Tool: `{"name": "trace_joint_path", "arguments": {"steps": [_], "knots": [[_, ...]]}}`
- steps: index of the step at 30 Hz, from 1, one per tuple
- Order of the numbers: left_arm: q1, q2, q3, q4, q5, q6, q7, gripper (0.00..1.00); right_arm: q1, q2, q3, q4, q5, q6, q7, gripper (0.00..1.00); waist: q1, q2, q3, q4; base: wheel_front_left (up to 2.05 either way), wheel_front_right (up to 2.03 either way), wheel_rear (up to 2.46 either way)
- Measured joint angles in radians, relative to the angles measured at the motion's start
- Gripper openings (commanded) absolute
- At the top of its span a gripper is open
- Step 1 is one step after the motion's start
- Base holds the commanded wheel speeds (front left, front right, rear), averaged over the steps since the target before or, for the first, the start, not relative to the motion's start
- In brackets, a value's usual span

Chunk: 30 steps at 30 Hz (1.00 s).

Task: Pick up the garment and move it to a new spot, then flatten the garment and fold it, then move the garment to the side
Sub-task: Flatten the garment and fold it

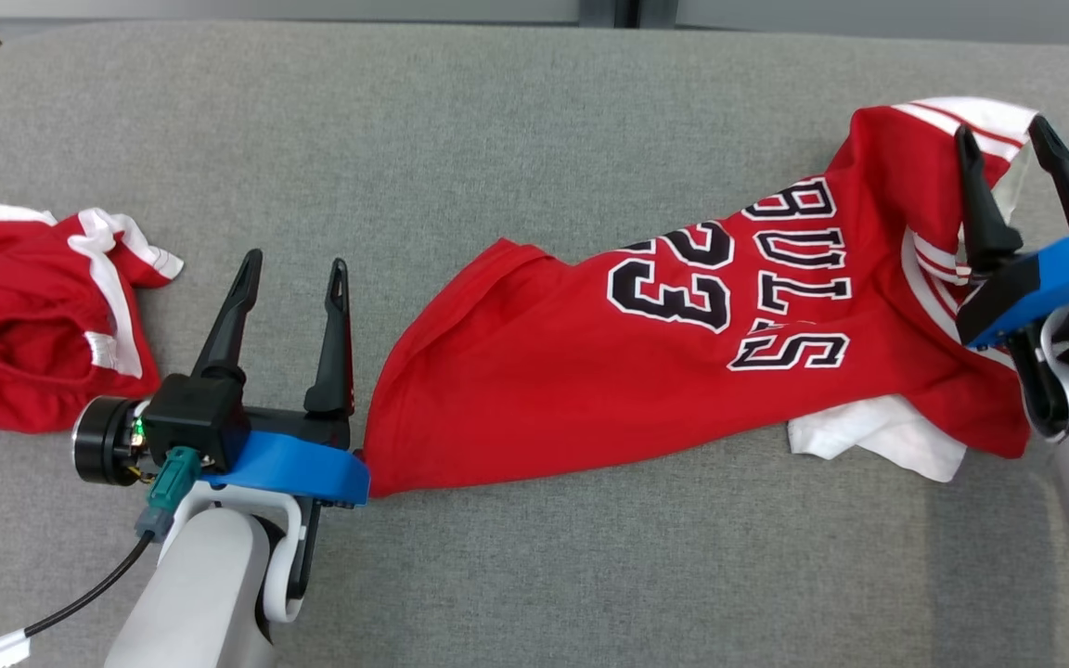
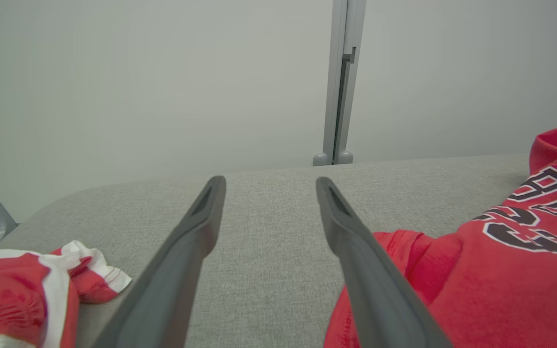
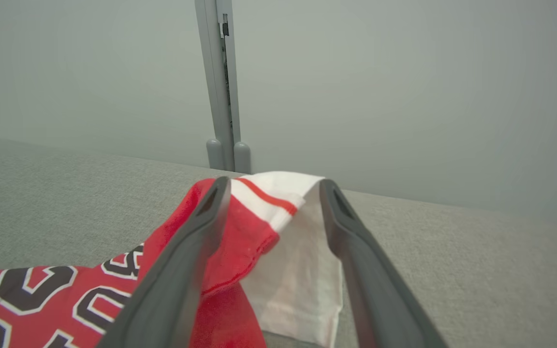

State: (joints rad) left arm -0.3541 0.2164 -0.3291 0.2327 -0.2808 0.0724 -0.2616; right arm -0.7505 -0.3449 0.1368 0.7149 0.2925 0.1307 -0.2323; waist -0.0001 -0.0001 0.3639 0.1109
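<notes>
The garment (image 1: 590,371) is a red jersey with black-and-white lettering and the number 23, lying crumpled across the right half of the grey cushion. Its white-and-red striped edge stands up between the fingers of my right gripper (image 1: 1002,128), whose jaws are open. In the right wrist view that raised fold of the garment (image 3: 259,227) sits between the spread fingers of the right gripper (image 3: 274,182). My left gripper (image 1: 297,262) is open just left of the jersey's lower-left corner, holding nothing. In the left wrist view the left gripper (image 2: 270,181) points over bare cushion, with the garment (image 2: 476,280) to its right.
A second red cloth with white trim (image 1: 24,325) lies bunched at the left edge, also in the left wrist view (image 2: 17,290). The grey padded surface (image 1: 497,139) stretches behind both grippers. A grey post (image 2: 341,82) stands against the wall beyond the far edge.
</notes>
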Motion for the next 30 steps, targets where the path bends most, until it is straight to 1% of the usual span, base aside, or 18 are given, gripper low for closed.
{"name": "trace_joint_path", "arguments": {"steps": [3,6,10,17,20,25,30], "knots": [[0.01,0.001,0.013,0.011,0.003,-0.003,0.0,1.0,0.044,0.012,-0.019,0.004,0.001,0.0,-0.019,1.0,-0.0001,0.0,-0.026,-0.009,0.0,0.0,0.0],[0.032,0.008,0.025,0.018,0.008,-0.008,0.0,1.0,0.112,0.027,-0.036,-0.038,0.0,0.0,-0.026,1.0,-0.0001,0.0,-0.053,-0.024,0.0,0.0,0.0],[0.064,0.013,0.032,0.024,0.009,-0.011,0.0,1.0,0.2,0.054,-0.077,-0.159,-0.012,0.0,-0.029,1.0,-0.0001,0.0,-0.091,-0.046,0.0,0.0,0.0],[0.13,0.021,0.039,0.038,0.002,-0.011,0.0,1.0,0.409,0.13,-0.115,-0.35,-0.05,0.0,-0.029,1.0,-0.0002,-0.0001,-0.167,-0.073,0.0,0.0,0.0],[0.153,0.026,0.039,0.041,-0.002,-0.011,0.0,1.0,0.486,0.161,-0.133,-0.419,-0.064,0.0,-0.012,1.0,-0.0002,-0.0001,-0.19,-0.083,0.0,0.0,0.0],[0.174,0.028,0.034,0.035,-0.008,-0.007,0.004,1.0,0.58,0.198,-0.15,-0.529,-0.083,0.0,0.031,1.0,-0.0001,-0.0001,-0.206,-0.093,0.0,0.0,0.0],[0.186,0.032,0.03,0.026,-0.01,-0.002,0.01,1.0,0.628,0.213,-0.165,-0.602,-0.094,0.0,0.066,1.0,0.0,-0.0002,-0.208,-0.093,0.0,0.0,0.0]]}}
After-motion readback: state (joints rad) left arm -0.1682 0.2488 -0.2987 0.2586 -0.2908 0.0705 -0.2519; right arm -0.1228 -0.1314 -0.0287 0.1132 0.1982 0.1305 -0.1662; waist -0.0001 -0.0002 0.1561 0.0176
